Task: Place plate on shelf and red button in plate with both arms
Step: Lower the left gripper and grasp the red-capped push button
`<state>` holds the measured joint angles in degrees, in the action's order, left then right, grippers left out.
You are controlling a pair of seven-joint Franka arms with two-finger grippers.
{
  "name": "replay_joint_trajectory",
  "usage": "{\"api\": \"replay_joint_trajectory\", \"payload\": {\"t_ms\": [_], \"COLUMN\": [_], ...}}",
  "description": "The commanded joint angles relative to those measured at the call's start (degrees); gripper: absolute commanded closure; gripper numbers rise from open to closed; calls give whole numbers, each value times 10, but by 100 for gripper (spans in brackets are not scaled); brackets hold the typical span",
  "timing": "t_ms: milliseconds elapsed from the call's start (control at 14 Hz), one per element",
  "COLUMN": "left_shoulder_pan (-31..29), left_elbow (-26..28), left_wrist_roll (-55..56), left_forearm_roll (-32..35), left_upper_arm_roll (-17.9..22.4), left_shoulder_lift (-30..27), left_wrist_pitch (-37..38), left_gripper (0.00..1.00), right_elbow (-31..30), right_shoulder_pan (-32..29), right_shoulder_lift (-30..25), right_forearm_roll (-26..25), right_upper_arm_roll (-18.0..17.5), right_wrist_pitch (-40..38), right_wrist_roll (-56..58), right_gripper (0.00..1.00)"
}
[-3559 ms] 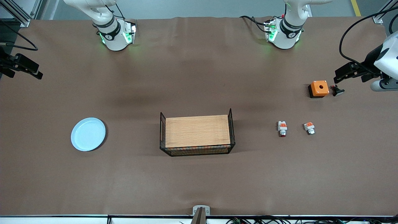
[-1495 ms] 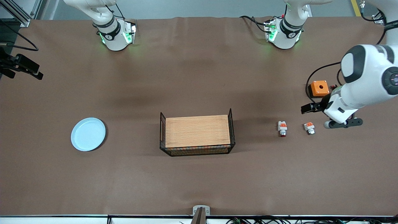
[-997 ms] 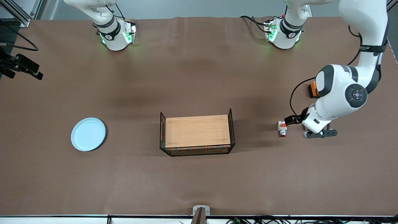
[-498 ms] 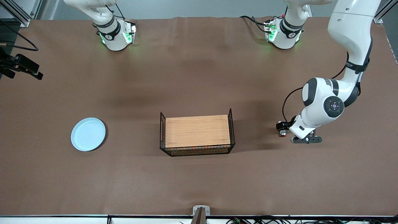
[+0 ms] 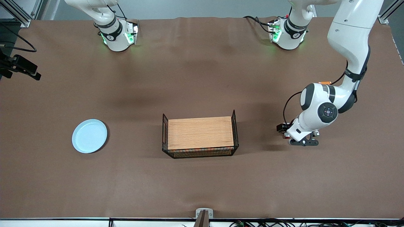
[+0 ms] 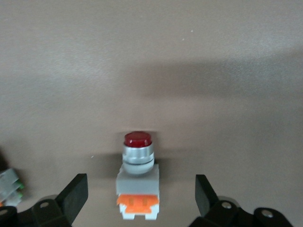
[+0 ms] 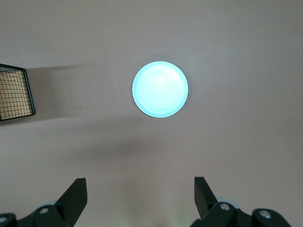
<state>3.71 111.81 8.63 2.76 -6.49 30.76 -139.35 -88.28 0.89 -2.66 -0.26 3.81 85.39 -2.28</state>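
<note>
Left wrist view shows the left gripper (image 6: 140, 201) spread wide over the red button (image 6: 138, 177), which lies on the table between its fingers, long axis crosswise to their closing line, while the right gripper (image 7: 140, 201), also spread, waits high above the plate (image 7: 160, 89).

My front camera looks down from high over the whole worktop (image 5: 202, 183), facing both bases. My left wrist camera sits close above the red button (image 6: 138, 177); my right wrist camera looks down from higher on the plate (image 7: 160, 89), which the front view shares.
</note>
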Motion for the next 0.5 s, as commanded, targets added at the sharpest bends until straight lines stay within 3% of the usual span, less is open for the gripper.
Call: {"api": "replay_joint_trajectory", "payload": {"t_ms": [0,214,427], "left_shoulder_pan": [2,1,-1], "left_elbow": [0,0,15], "left_wrist_roll": [-4,-5,-5], "left_forearm_roll": [11,10,10], "left_upper_arm_roll": [0,0,0], "left_shoulder_lift": [11,15,12], "left_wrist_pitch": [-22,-22,-19], "left_gripper": [0,2,12], "right_elbow": [-3,6,5], "right_shoulder_pan": [-4,-11,-19], "right_shoulder_lift": [-10,-5,28], "right_forearm_roll": [-9,-9,-9], "right_upper_arm_roll": [-2,-1,-1], "right_wrist_pitch": [-4,-4,3], "right_wrist_roll": [5,3,3], "right_gripper": [0,0,0]}}
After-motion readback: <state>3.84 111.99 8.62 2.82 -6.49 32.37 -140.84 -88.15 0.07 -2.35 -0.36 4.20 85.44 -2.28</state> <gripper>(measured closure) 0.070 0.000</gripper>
